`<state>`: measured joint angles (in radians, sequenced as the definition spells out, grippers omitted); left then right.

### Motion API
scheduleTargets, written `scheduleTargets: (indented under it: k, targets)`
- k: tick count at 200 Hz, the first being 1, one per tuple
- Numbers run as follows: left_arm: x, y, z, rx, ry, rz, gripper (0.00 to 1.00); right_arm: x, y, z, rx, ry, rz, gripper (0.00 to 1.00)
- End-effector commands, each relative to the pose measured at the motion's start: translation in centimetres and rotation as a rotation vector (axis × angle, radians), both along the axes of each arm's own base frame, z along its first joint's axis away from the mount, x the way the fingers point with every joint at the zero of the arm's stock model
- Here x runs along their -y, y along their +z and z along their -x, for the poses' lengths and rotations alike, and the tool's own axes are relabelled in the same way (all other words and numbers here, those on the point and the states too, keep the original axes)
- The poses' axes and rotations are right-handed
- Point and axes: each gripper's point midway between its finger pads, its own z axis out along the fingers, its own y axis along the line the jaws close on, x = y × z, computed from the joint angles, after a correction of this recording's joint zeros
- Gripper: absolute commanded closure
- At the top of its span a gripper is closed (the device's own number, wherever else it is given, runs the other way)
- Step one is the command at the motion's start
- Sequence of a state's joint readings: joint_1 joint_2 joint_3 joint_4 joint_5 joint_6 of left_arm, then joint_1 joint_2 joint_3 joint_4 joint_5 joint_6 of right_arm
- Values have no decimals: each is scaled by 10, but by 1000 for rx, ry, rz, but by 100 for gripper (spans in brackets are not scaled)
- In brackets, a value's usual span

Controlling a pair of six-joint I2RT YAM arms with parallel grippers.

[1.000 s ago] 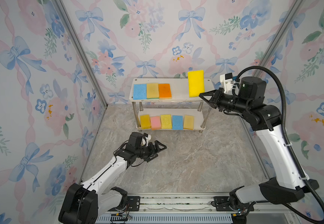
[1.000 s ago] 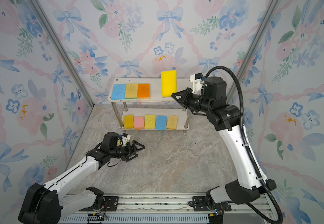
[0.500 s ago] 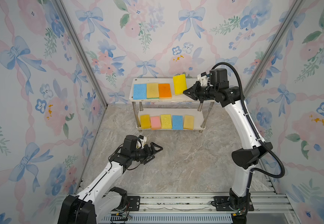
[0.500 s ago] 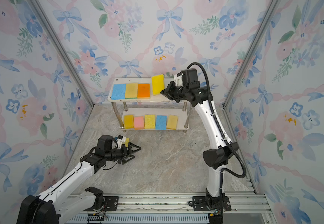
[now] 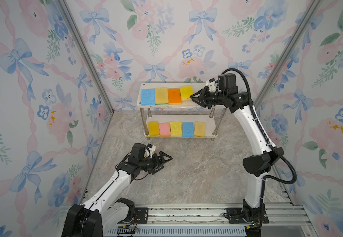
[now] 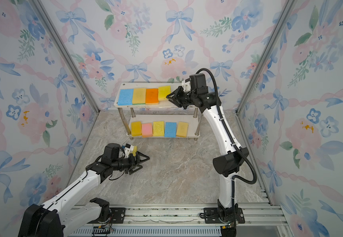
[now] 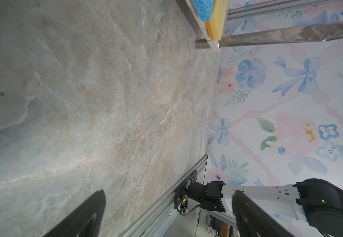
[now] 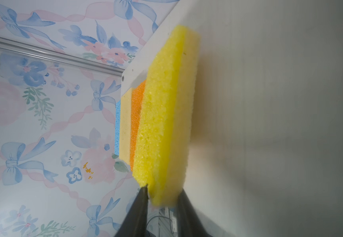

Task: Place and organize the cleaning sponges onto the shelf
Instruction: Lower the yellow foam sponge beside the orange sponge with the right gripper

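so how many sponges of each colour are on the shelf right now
blue sponges: 2
pink sponge: 1
orange sponge: 1
yellow or tan sponges: 5
total on the shelf: 9
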<state>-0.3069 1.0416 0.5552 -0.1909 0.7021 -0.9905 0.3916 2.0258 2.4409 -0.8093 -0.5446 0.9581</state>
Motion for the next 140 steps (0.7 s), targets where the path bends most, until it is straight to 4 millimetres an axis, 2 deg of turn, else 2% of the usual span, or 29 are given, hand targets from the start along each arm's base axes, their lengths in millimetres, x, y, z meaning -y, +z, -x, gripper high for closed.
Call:
scheduleTargets:
  k: [1,43,89,119,140]
  targets:
    - [2,6,-2,12,-25,-2,2,-3,-1,-2,3,12,-12,67]
    - [2,6,-5,12,-26,-8,2,4,-1,4,17,2,28,64]
    - [3,6,-7,11,-26,-10,2,14,2,9,34,-29,38,66]
    - [3,7,-9,13,-23,-11,2,17,2,19,34,-29,46,54]
    - [2,8,-10,18,-21,-13,2,21,3,24,41,-32,46,52]
